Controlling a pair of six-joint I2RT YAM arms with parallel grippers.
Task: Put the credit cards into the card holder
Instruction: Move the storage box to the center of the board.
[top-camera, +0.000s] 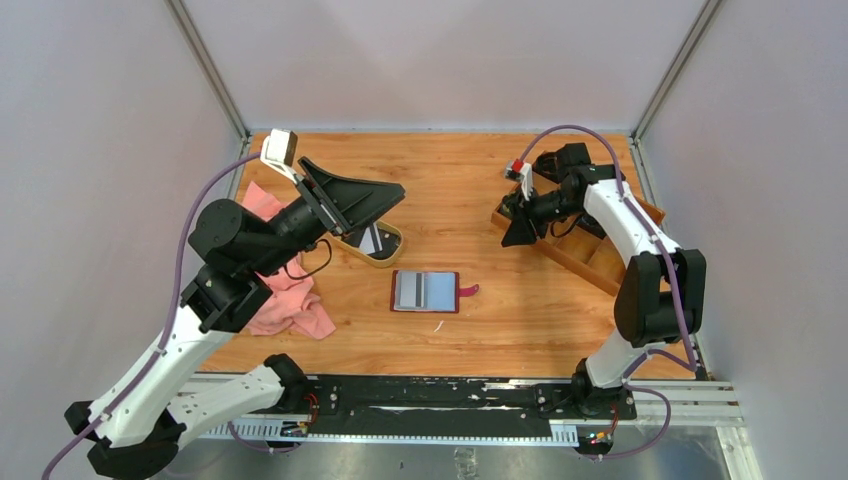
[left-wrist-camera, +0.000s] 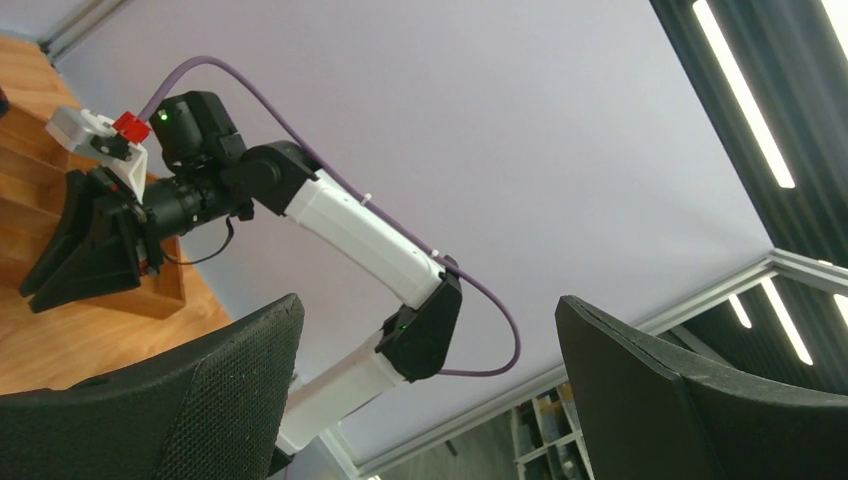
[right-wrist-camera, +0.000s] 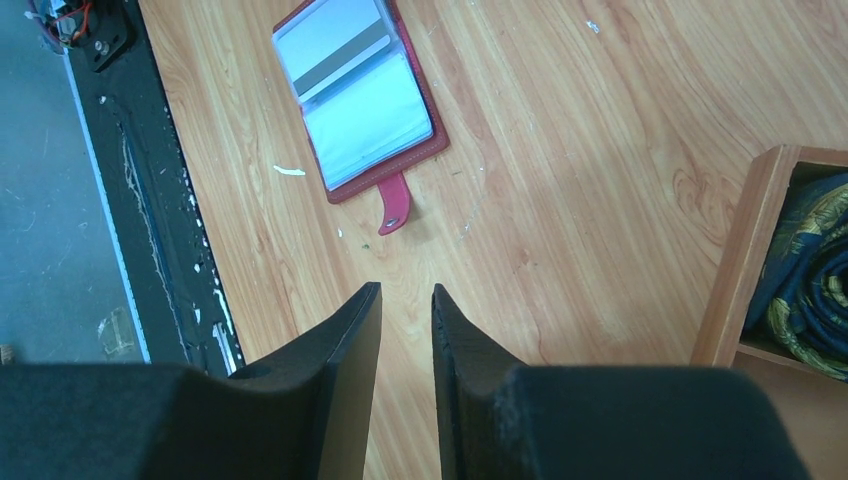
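Note:
The dark red card holder (top-camera: 425, 291) lies open and flat in the middle of the table, grey pockets up, snap tab pointing right. In the right wrist view the card holder (right-wrist-camera: 360, 95) shows a pale card with a dark stripe in one pocket. A credit card (top-camera: 372, 238) lies in the oval tan dish (top-camera: 388, 256). My left gripper (top-camera: 375, 210) hangs wide open above that dish, tilted up, and nothing sits between its jaws (left-wrist-camera: 428, 300). My right gripper (top-camera: 518, 240) hovers by the wooden tray, its jaws (right-wrist-camera: 407, 290) a narrow gap apart over bare wood, holding nothing.
A pink cloth (top-camera: 290, 300) lies crumpled at the left, under my left arm. The brown wooden compartment tray (top-camera: 585, 255) stands at the right; a dark blue patterned cloth (right-wrist-camera: 800, 270) fills one compartment. A black rail (top-camera: 430, 395) runs along the near edge.

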